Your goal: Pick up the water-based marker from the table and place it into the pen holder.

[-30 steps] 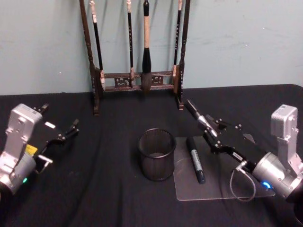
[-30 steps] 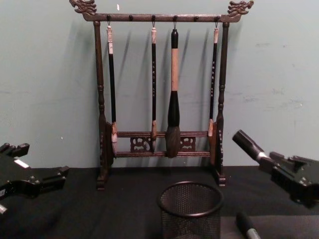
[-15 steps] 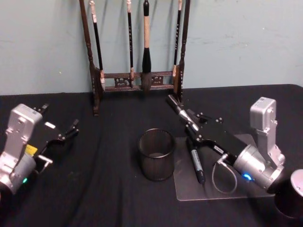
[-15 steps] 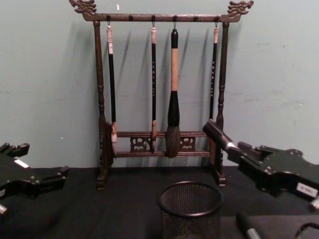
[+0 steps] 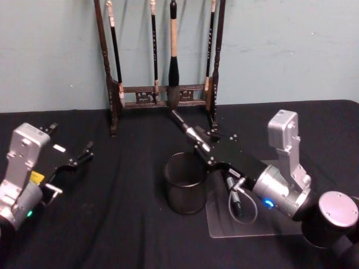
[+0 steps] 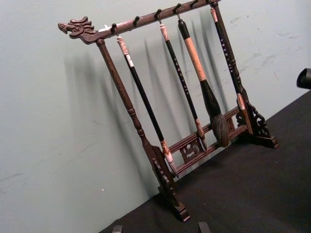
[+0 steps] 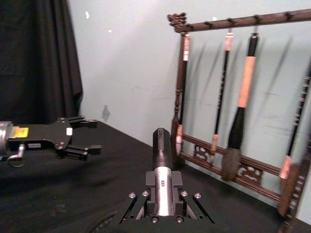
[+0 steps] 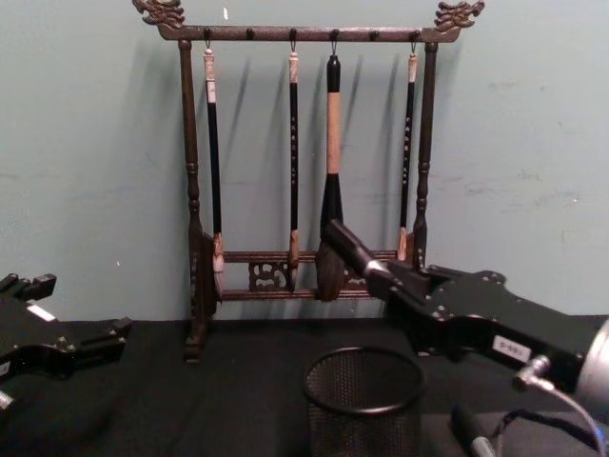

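Marker (image 7: 162, 165) (black cap, silver barrel) in right pincer (image 7: 162, 198).

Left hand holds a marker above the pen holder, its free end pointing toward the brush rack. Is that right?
Not quite: the right hand holds the marker above the pen holder, its free end pointing toward the brush rack. The head view shows this; the left hand sits open and empty off to the left.
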